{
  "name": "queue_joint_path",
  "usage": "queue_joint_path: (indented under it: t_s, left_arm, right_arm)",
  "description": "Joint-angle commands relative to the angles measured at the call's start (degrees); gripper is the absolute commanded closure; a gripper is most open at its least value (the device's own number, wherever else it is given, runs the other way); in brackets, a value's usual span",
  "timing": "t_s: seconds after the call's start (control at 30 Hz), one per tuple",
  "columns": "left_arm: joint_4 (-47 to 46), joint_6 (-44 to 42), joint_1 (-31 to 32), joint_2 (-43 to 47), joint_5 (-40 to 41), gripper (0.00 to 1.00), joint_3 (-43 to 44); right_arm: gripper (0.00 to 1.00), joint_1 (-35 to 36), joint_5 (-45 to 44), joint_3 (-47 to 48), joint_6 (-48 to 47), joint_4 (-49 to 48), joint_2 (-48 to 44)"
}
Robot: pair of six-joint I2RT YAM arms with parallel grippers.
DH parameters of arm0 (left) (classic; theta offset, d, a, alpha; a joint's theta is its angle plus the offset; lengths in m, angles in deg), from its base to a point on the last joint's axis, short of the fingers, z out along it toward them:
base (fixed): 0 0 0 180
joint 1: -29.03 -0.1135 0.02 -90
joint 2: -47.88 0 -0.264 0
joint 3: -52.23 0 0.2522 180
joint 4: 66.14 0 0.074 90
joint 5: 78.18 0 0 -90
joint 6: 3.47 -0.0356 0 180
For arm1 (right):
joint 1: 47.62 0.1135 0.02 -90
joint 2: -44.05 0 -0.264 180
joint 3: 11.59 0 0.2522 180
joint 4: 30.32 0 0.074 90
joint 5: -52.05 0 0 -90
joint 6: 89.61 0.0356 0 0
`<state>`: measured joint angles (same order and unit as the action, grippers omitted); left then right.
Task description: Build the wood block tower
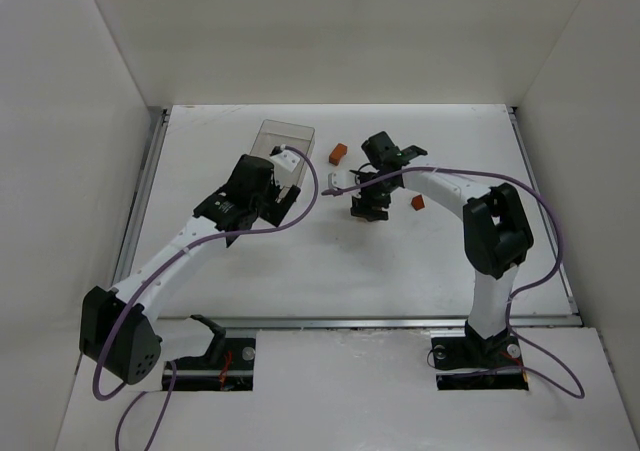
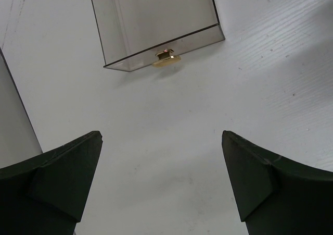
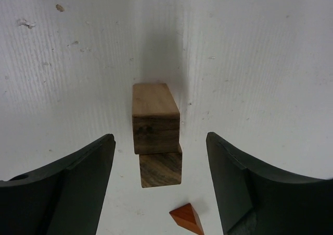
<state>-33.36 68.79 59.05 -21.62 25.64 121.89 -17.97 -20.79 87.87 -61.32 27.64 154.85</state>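
— While we log from the left, what do we enter for that side?
— Left gripper (image 2: 161, 137): fingers (image 2: 62, 183) spread wide, with only bare table (image 2: 156, 110) between them. It hangs just short of the clear box (image 2: 156, 21), which shows a small brass-coloured bit (image 2: 166, 58) at its near edge. We see no block there.
— Next along?
— One orange block (image 1: 338, 152) lies alone between the box and the right gripper (image 1: 368, 206), apart from both.
— And the tower itself?
— We find the wood block tower (image 3: 156, 125) directly under the right gripper (image 3: 160, 144); in the top view the gripper hides it. It is two tan blocks, touching. The upper one appears to sit on the lower, and the lower is shifted a little to the right. We cannot tell how well it is seated. The jaws are parted, with a gap on each side and no contact. An orange wedge (image 3: 187, 218) lies just beside the base, on the near side.
— What do we flag as risk?
— Our judgement: if the jaws close at this height, they meet the offset pair unevenly. One side then pushes the upper block off the lower, and the stack topples. A descent that drifts nearward could also clip the wedge and shove it into the base.
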Motion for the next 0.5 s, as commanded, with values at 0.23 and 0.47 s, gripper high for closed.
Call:
queue_joint_path:
  t_s: [0.23,0.47]
  left_arm:
    - [-0.5,-0.3,0.1,1.1,0.8,0.01,-0.8]
    - [-0.5,-0.3,0.1,1.1,0.8,0.01,-0.8]
  right_arm:
    - [0.30,0.1,0.5,2.4,-0.8,-2.2,0.3]
    - [0.38,0.1,0.0,2.9,-0.8,-2.7,0.3]
